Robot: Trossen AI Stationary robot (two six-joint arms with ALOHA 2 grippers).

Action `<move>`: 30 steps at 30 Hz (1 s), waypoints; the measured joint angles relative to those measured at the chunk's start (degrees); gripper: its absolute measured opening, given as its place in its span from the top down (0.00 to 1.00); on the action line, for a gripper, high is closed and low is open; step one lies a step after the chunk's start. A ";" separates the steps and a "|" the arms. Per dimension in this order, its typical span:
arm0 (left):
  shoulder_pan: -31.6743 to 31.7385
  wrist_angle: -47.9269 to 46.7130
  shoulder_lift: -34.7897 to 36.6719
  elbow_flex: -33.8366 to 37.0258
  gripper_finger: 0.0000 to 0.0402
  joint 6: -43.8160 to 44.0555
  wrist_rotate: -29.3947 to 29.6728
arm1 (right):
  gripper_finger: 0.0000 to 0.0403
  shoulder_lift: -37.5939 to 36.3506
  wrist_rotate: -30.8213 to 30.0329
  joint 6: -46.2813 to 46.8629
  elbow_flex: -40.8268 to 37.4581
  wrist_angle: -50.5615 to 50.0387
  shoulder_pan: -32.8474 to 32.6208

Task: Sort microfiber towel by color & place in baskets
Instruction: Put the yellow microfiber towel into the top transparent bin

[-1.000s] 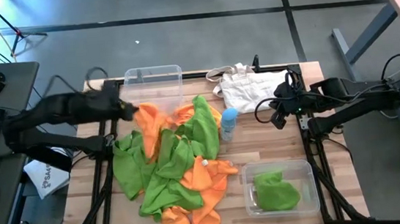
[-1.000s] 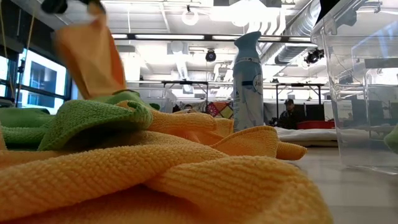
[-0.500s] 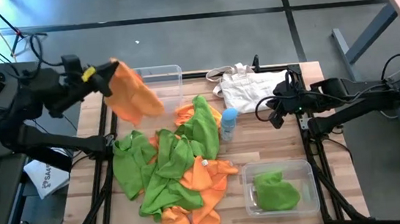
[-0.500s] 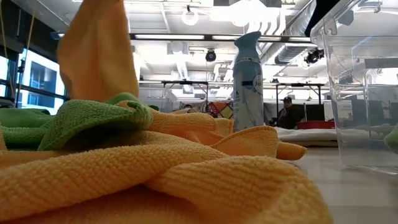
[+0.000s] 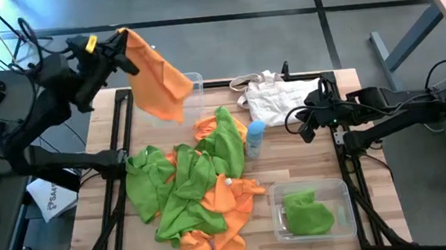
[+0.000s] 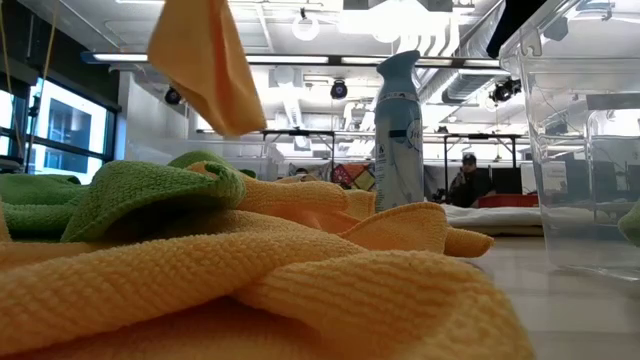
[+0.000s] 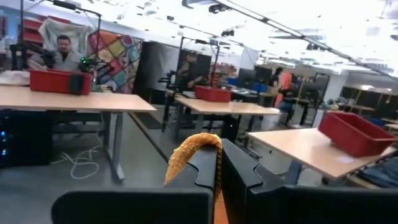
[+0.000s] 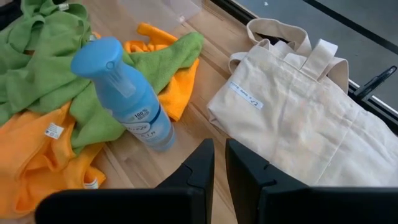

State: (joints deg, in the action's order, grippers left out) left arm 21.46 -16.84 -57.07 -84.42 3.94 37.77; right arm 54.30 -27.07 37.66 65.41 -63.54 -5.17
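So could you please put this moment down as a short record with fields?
left tool: shut on orange towel, raised above far bin
right tool: nearly shut, holding nothing, beside tote bag
far bin: no towel visible inside
near bin: one green towel
towel pile: orange and green mixed
spray bottle: beside pile

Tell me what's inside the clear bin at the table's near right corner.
The clear bin holds a crumpled green towel. Whether a second towel lies under it cannot be seen; the rest of the bin floor shows bare.

overhead, table-level, two wrist views
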 joint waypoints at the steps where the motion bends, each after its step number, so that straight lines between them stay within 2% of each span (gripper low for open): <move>1: 1.39 0.04 -0.42 0.00 1.00 0.11 -1.60 | 0.92 0.00 0.00 0.01 0.00 0.01 0.01; 5: 6.83 -2.91 -1.93 0.00 1.00 2.17 -10.75 | 0.92 0.00 0.00 0.01 0.00 0.02 0.01; 11: 12.82 -20.21 -3.99 0.02 1.00 7.85 -21.36 | 0.92 0.00 0.00 1.08 0.00 0.02 0.01; 17: 16.36 -30.19 -6.75 0.45 1.00 7.96 -22.72 | 0.92 0.00 0.00 1.51 0.00 0.02 0.01; 24: 19.32 -30.46 -13.12 2.26 1.00 7.92 -26.73 | 0.92 0.00 0.00 2.74 0.00 0.02 0.01; 30: 20.63 -31.69 -20.72 2.27 1.00 7.92 -27.09 | 0.92 0.00 0.00 3.92 0.00 0.02 0.02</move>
State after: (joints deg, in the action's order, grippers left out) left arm 42.09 -48.53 -77.79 -82.15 11.86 10.68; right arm 54.30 -27.07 41.58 65.41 -63.53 -5.15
